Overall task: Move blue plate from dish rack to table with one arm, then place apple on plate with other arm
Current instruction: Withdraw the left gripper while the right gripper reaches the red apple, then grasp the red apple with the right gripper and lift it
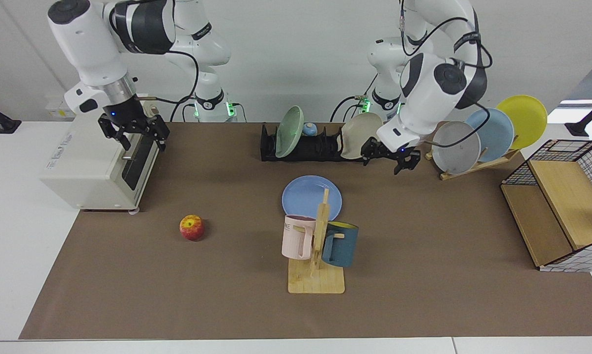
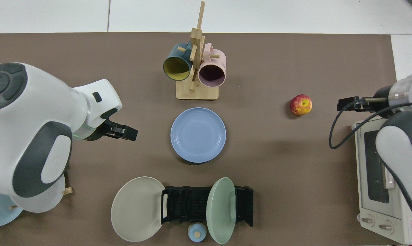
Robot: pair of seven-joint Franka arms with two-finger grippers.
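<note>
The blue plate (image 2: pixel 198 135) is lying flat on the counter (image 1: pixel 423 275), out of the rack (image 2: pixel 192 205). The apple (image 1: pixel 191 227) is sitting far from it, waiting. Left gripper (image 1: pixel 391 158) is hanging empty, fingers wide. Right gripper (image 1: pixel 134 131) is hanging by the oven (image 1: pixel 99 162), fingers wide.

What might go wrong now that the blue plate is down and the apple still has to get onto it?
The apple is round and may roll or slip when grasped by the right gripper, which hangs open above the toaster oven. The mug tree stands close to the blue plate, so a carrying arm could clip it. The left gripper is open, clear of the plate.
</note>
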